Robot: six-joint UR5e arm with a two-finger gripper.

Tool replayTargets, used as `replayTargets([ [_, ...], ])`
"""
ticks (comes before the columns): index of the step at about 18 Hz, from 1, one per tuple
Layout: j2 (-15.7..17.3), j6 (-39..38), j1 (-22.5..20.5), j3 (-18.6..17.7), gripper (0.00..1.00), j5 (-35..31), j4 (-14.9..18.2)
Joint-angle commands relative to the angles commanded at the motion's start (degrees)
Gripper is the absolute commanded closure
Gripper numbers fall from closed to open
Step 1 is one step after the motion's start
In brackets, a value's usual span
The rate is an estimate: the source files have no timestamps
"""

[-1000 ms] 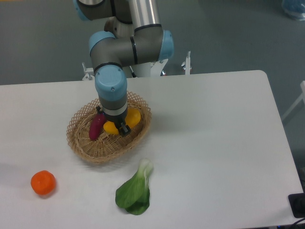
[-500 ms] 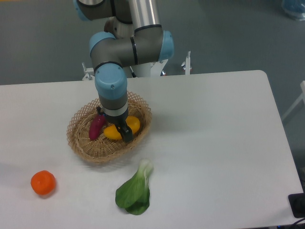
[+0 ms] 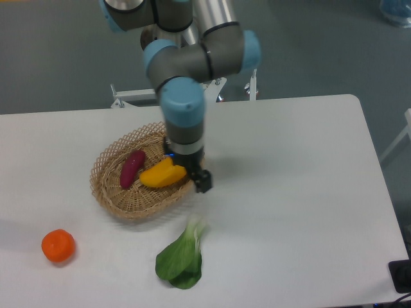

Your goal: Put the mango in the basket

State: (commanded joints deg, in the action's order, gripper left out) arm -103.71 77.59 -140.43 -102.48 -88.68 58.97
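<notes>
The yellow-orange mango (image 3: 160, 174) lies in the tan wicker basket (image 3: 112, 199), next to a purple-red sweet potato (image 3: 131, 169). My gripper (image 3: 192, 176) hangs over the basket's right rim, just right of the mango's right end. Its jaws stand apart and hold nothing. One dark fingertip (image 3: 203, 183) shows outside the rim; the other is partly hidden behind the wrist and the mango's end.
A round orange tangerine (image 3: 58, 246) lies at the front left of the white table. A green bok choy (image 3: 182, 258) lies in front of the basket. The arm's base stands behind the table's far edge.
The gripper has let go of the mango and moved right, from over the basket's middle to its right rim. The mango stays in the basket beside the sweet potato.
</notes>
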Motion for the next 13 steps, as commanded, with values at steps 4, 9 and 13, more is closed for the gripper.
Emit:
replayTargets([
  [4,-1.84,1.86,-4.05,3.33,0.0,-0.18,-0.09],
  [9,-7.02,5.2,-6.07,9.83,0.0,-0.35,0.17],
  [13,-9.84,7.84,-8.27,13.44,0.0,-0.35,0.26],
])
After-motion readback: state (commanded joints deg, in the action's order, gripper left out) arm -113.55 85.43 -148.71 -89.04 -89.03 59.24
